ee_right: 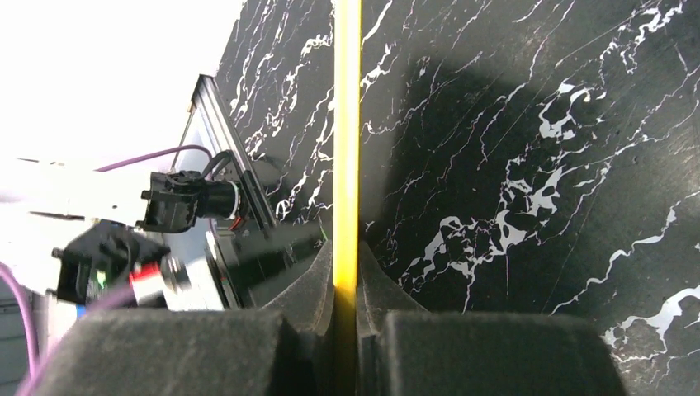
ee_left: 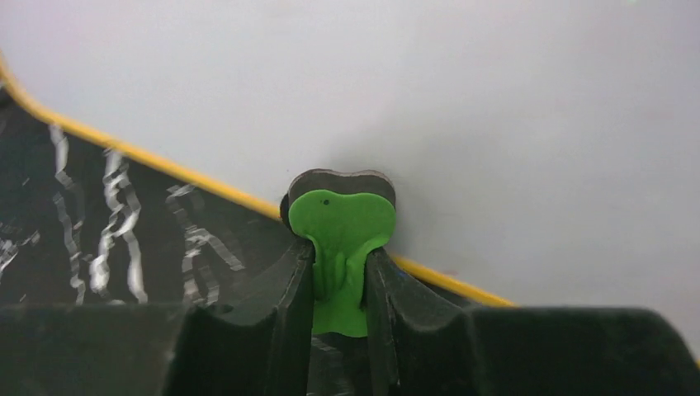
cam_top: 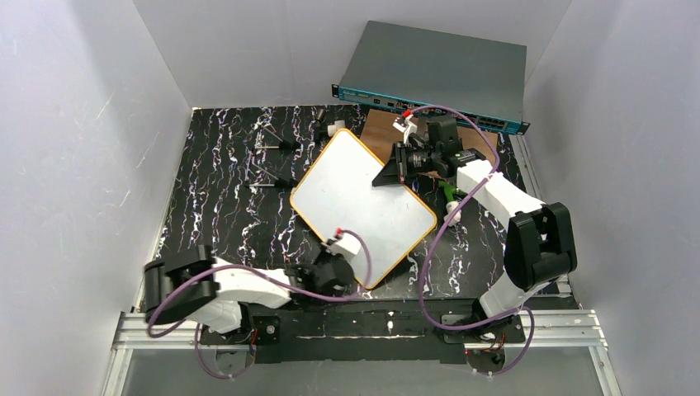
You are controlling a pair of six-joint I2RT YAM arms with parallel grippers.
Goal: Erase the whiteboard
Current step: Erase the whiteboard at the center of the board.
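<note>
The left gripper (ee_left: pixel 340 268) is clamped on a small green eraser (ee_left: pixel 342 216). Its dark pad rests on the whiteboard (ee_left: pixel 462 99) just ahead of the fingers, beside the yellow frame. The right gripper (ee_right: pixel 347 280) pinches the board's opposite edge, probably to steady it. No writing shows on the white surface. Wiping appears to be the step in hand. The next move calls for sweeping the pad forward across the board with firm contact.

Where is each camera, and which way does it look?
Top external: above, behind the bases, looking down at the table; both arms show.
Left wrist: on the left arm, facing the whiteboard; its fingers hold a green tool.
Right wrist: on the right arm, looking along the whiteboard's frame; its fingers clamp it.
All share the whiteboard.
</note>
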